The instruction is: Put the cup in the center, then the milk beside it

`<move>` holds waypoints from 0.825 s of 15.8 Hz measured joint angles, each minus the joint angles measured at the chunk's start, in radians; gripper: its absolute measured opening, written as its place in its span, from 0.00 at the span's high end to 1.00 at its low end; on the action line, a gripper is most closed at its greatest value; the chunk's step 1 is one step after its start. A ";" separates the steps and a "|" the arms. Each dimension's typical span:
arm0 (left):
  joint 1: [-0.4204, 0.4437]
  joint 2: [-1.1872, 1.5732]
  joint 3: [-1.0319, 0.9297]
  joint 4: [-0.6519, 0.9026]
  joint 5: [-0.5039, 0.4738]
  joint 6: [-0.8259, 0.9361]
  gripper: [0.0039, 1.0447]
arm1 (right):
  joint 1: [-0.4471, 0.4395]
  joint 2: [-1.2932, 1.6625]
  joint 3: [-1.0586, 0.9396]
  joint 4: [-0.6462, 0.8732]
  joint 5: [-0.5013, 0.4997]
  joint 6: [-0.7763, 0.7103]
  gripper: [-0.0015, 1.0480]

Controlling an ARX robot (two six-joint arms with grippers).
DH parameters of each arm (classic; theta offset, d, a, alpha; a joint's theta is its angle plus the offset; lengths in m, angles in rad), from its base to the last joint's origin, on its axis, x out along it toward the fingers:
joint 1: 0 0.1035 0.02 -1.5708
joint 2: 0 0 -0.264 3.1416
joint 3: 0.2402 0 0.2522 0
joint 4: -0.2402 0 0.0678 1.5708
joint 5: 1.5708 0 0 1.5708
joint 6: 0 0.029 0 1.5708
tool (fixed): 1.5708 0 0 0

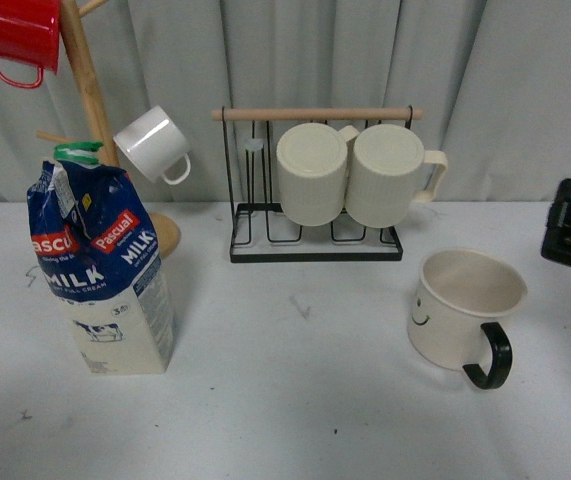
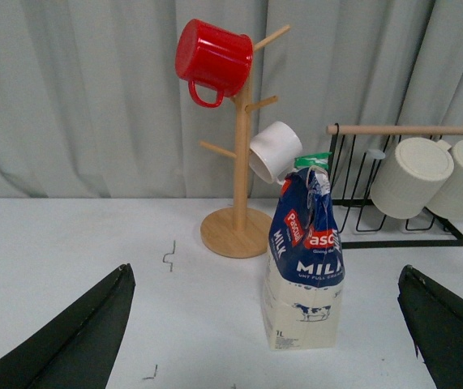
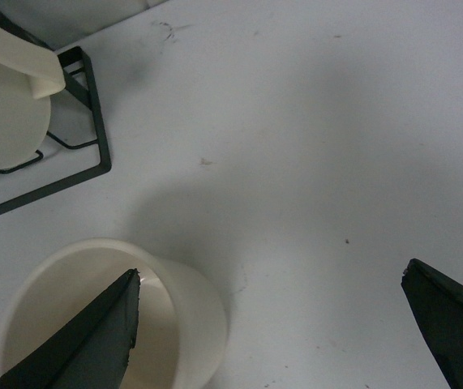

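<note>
White table point(image 1: 295, 400), cup point(image 1: 460, 310) upright, handle point(image 1: 493, 358) toward camera, milk point(image 1: 100, 270) upright

The pale desk point(image 1: 295, 420) carried a milk carton point(image 1: 105, 280) on the left and a cream cup point(image 1: 460, 310) on the right. Behind them stood a wire rack point(image 1: 315, 114) and a wooden mug tree point(image 1: 89, 90).

Lab test bench, not a real kitchen: plain white table point(image 1: 295, 400), grey curtain point(image 1: 505, 80) backdrop, staged props on it: mug tree point(image 1: 87, 90), wire rack point(image 1: 265, 114), milk point(image 1: 95, 270).
</note>
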 joint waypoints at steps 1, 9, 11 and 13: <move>0.000 0.000 0.000 0.000 0.000 0.000 0.06 | 0.018 0.031 0.061 -0.056 0.000 0.008 0.06; 0.000 0.000 0.000 0.000 0.000 0.000 0.06 | 0.082 0.173 0.243 -0.304 -0.021 0.057 0.06; 0.000 0.000 0.000 0.000 0.000 0.000 0.06 | 0.082 0.190 0.245 -0.303 -0.018 0.062 0.06; 0.000 0.000 0.000 0.000 0.000 0.000 0.06 | 0.083 0.197 0.245 -0.300 -0.018 0.066 0.25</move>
